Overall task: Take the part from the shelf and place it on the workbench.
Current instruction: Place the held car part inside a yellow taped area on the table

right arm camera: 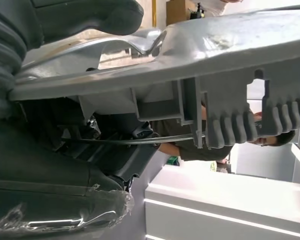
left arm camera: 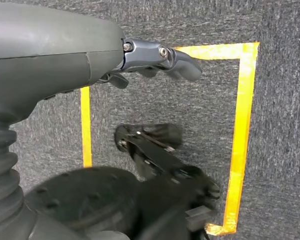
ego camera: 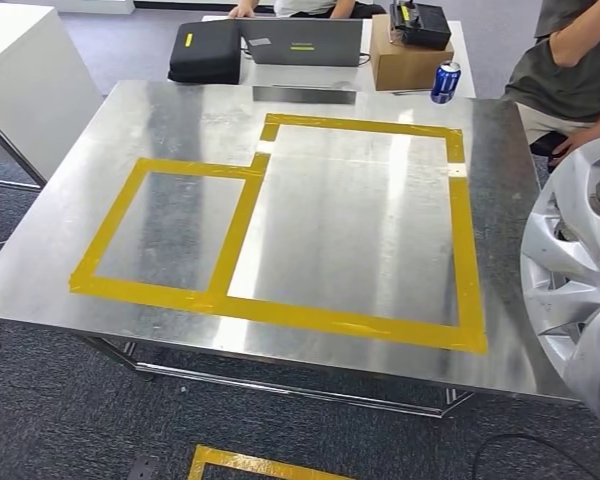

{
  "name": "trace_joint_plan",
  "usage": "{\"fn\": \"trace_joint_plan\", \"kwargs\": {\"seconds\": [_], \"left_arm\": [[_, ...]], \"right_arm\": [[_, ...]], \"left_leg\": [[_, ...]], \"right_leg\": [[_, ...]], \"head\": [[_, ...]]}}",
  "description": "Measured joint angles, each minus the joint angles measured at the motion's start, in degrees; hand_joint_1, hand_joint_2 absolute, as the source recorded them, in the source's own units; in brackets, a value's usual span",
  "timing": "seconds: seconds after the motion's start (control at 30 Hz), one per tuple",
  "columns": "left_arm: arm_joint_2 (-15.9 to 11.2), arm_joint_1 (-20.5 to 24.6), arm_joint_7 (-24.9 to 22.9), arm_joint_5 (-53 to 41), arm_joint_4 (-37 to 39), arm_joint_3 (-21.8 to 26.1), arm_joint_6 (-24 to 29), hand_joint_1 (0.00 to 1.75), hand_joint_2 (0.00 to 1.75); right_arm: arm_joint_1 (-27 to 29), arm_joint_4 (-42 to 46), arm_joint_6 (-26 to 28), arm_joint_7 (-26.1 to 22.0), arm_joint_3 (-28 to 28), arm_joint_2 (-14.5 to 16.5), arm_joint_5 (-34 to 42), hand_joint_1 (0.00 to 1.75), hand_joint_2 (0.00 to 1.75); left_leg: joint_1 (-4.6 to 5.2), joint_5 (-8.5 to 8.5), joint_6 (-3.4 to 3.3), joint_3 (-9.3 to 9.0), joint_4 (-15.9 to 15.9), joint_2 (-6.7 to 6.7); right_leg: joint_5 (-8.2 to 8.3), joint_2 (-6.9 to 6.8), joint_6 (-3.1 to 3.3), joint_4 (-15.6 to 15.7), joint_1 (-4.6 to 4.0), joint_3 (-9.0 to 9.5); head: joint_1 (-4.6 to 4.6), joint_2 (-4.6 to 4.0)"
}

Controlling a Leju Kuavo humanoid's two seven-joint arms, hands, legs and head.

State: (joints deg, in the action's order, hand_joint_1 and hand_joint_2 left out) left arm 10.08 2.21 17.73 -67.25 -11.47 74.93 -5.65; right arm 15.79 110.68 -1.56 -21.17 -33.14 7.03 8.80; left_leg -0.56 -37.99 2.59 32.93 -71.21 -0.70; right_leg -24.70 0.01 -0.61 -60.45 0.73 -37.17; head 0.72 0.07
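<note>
Silver wheel cover (ego camera: 576,290) up at the right edge of the steel worktop (ego camera: 169,110), gripped by the right hand (right arm camera: 65,150). Left hand (left arm camera: 152,62) hanging over carpet (left arm camera: 284,125), fingers loosely apart, holding nothing.

Head view: bright, even indoor light. Metal table (ego camera: 312,210) shows pale glare streaks from centre toward 12 o'clock; soft shadow beneath on carpet (ego camera: 55,420). Hubcap (ego camera: 576,280) at 3 o'clock sharp.
Left wrist view: dimmer; carpet and yellow tape (left arm camera: 241,140) sharp, dark shapes at 6 o'clock blurred.
Right wrist view: backlit, washed out at 4 o'clock; foreground dark.
</note>
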Motion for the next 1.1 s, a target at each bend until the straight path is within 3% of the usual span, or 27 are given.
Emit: {"fn": "trace_joint_plan", "kwargs": {"seconds": [0.03,0.07,0.13,0.2,0.27,0.4,0.43,0.53,0.63,0.83,0.97,1.1], "left_arm": [[-0.04,-0.06,0.04,-0.03,0.0,0.0,-0.04,0.0,1.75],[-0.11,-0.09,0.1,-0.14,0.0,0.0,-0.14,0.0,1.75],[-0.28,-0.08,0.26,-0.57,0.0,-0.01,-0.45,0.0,1.75],[-0.43,0.02,0.21,-1.09,0.0,-0.03,-0.86,0.0,1.75],[-0.56,0.08,0.1,-1.75,0.0,-0.12,-1.24,0.0,1.75],[-1.01,0.6,0.31,-3.56,0.0,-0.64,-1.93,0.0,1.75],[-1.14,0.83,0.24,-3.92,0.0,-0.86,-2.09,0.0,1.75],[-1.29,1.36,0.03,-4.54,0.0,-1.47,-2.39,0.0,1.75],[-1.44,1.31,0.02,-4.7,0.0,-1.69,-2.42,0.0,1.75],[-1.76,1.26,-0.03,-5.22,0.0,-2.0,-3.09,0.0,1.75],[-2.05,1.78,-0.58,-5.26,0.0,-2.19,-4.65,0.0,1.75],[-2.36,2.23,-1.64,-5.79,0.0,-2.63,-4.82,0.0,1.75]], "right_arm": [[-0.08,-0.15,0.59,0.1,0.14,-0.27,-1.47,1.75,1.75],[-0.12,-0.35,1.45,0.4,0.43,-0.8,-4.0,1.75,1.75],[-0.32,-1.03,3.81,1.77,1.62,-2.8,-11.97,1.75,1.75],[-1.25,-2.44,6.39,4.36,3.65,-6.06,-21.62,1.75,1.75],[-3.61,-5.09,8.7,8.4,7.02,-10.02,-31.55,1.75,1.75],[-12.28,-13.87,11.34,16.03,17.26,-16.05,-46.7,1.75,1.75],[-15.13,-16.72,12.03,17.39,20.19,-16.92,-49.11,1.75,1.75],[-22.02,-24.51,14.05,20.06,27.93,-18.6,-52.45,1.75,1.75],[-24.97,-28.79,14.88,20.66,32.7,-19.86,-52.52,1.75,1.75],[-29.9,-34.18,12.6,21.53,39.23,-21.17,-57.22,1.75,1.75],[-40.26,-42.44,7.63,21.5,48.74,-20.62,-65.16,1.75,1.75],[-50.71,-52.14,4.8,21.62,59.46,-16.63,-68.83,1.75,1.75]], "left_leg": [[0.05,0.06,-0.14,1.41,-0.6,0.0],[0.15,1.54,-0.41,2.04,0.4,0.0],[0.58,7.16,-1.25,1.15,6.2,0.04],[0.98,10.54,-2.04,0.12,11.38,0.17],[1.15,10.85,-2.43,0.14,13.17,0.21],[0.96,11.78,-1.93,0.07,14.25,0.16],[0.96,11.88,-2.11,0.07,14.26,0.17],[0.96,12.14,-2.53,0.06,14.24,0.12],[0.98,12.3,-2.78,0.14,14.22,-0.05],[0.95,12.37,-2.81,0.33,14.23,-0.03],[0.87,12.57,-2.58,0.44,14.25,0.11],[0.75,12.87,-2.32,0.48,14.27,0.12]], "right_leg": [[-0.28,0.14,0.14,0.0,-0.14,0.31],[-0.56,0.28,0.21,0.01,-0.28,0.71],[-0.94,0.45,0.19,0.05,-0.41,1.55],[-0.93,0.61,-0.14,0.15,-0.4,1.93],[-0.77,0.87,-0.84,0.45,-0.39,1.81],[-0.28,1.03,0.07,1.48,-0.74,1.99],[-0.02,1.03,-0.07,1.7,-0.76,2.08],[0.45,0.97,-0.81,2.29,-0.73,2.32],[0.76,0.77,-1.31,2.56,-0.71,2.46],[0.95,0.89,-1.57,2.6,-0.71,2.36],[1.14,1.16,-1.63,2.54,-0.74,2.12],[1.34,1.22,-1.43,2.46,-0.82,1.87]], "head": [[0.0,0.0],[-0.01,0.0],[0.01,0.0],[0.01,0.0],[-0.1,0.0],[-0.14,0.0],[-0.15,0.0],[-0.16,0.0],[-0.16,0.0],[-0.18,0.0],[-0.18,0.0],[-0.22,0.0]]}}
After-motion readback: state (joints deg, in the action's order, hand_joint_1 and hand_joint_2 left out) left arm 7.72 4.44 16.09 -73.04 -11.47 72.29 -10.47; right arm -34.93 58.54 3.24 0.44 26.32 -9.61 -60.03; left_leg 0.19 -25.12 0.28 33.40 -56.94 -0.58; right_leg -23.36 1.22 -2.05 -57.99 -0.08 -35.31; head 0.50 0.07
